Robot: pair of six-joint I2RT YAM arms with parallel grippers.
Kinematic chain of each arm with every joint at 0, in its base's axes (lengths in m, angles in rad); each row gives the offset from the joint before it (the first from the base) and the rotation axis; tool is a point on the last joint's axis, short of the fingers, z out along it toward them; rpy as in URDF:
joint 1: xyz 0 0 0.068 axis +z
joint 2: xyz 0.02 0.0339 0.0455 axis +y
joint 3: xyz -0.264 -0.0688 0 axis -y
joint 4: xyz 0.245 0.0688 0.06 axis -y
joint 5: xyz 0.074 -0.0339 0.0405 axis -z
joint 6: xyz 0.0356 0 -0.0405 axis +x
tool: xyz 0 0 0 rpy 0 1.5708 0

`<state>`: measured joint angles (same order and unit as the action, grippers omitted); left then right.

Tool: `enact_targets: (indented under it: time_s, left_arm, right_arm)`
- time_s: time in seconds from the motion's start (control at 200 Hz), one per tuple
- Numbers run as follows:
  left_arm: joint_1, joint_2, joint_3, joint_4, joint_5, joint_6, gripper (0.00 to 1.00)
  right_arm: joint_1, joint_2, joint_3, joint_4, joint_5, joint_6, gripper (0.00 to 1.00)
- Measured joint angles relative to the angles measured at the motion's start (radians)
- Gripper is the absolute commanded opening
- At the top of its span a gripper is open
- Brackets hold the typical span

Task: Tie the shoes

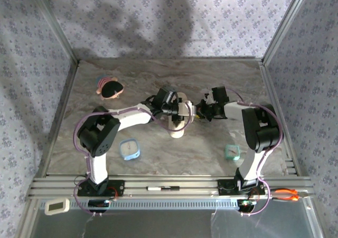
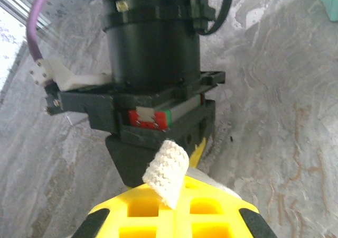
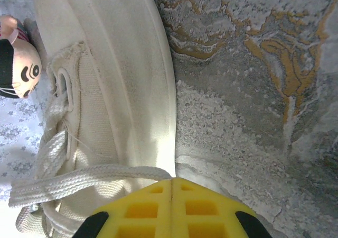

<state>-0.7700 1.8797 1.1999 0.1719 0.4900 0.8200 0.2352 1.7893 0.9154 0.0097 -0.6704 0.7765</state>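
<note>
Nearest lie two small square objects, one blue [image 1: 129, 149], one teal [image 1: 232, 152]. Mid-table sits one cream-beige canvas low-top shoe [image 1: 177, 122]. The left gripper [image 2: 177, 191] and right gripper [image 3: 172, 185] each pinch its flat pale woven lace [image 2: 166, 174]. Farthest back is one dark round pink-trimmed toy head [image 1: 110, 87].

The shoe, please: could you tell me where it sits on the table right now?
In the top view the cream shoe lies centrally, under the left gripper and just left of the right gripper, with the doll head farther left.

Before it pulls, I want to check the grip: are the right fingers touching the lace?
Touching. The right wrist view shows the lace running into the seam between the shut right fingers, pinched there.
</note>
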Motion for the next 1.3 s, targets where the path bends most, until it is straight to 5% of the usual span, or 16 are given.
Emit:
enact_targets:
  time_s: [1.299]
  left_arm:
    - [0.078, 0.144, -0.006, 0.359, 0.055, -0.138, 0.01]
  right_arm:
    - [-0.022, -0.071, 0.124, -0.172, -0.006, -0.026, 0.0]
